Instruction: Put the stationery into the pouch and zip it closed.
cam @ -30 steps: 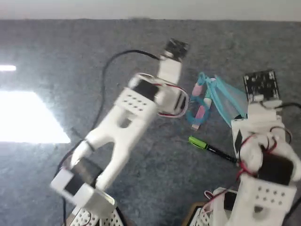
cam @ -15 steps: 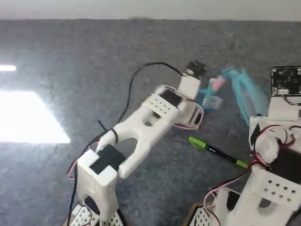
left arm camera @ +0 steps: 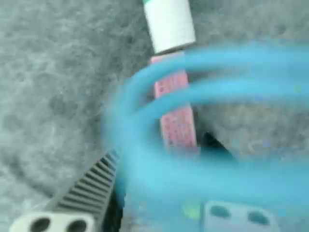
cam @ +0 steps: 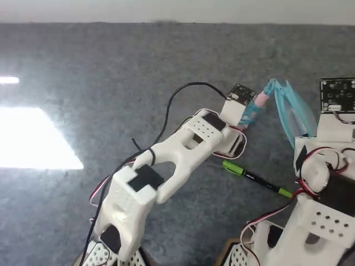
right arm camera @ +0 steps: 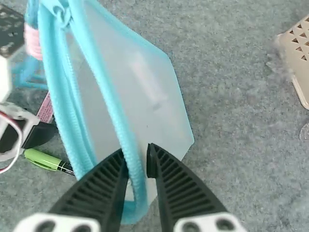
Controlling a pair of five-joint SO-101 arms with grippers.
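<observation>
The step in hand appears to be loading, with the zip not yet due. The right gripper [right arm camera: 136,162] is clamped on the pouch [right arm camera: 140,92], its 2 black ribbed jaws pinching the thick corded zip rim near one corner. This seems meant to hold the mouth towards the other arm.

The left gripper [left arm camera: 164,193] sits at a separate blue loop on the table, left of the pouch. The blurred blue loop crosses between its fingers, and they are still closing, not yet gripping anything. A pink stick with a white cap [left arm camera: 175,116] shows through this separate loop, lying along the grey table [cam: 111,66]. It is still outside the pouch.

1 green pen [cam: 255,177] lies on the table between the 2 arms, near the pouch but apart from it, so the task is likely only partly done.

The next move probably calls for getting the pink stick past the rim. The left arm would then fetch the pen while the right keeps the mouth spread.

The pouch is soft frosted plastic, see-through and limp, edged in bright teal cord-like zip tape that bows into loops. It will likely sag and fold if released. The stick is a smooth cylinder, and the pen is slim with a green cap and dark barrel, so both may roll. The table covering is a coarse grey felt, which should give them some grip.
</observation>
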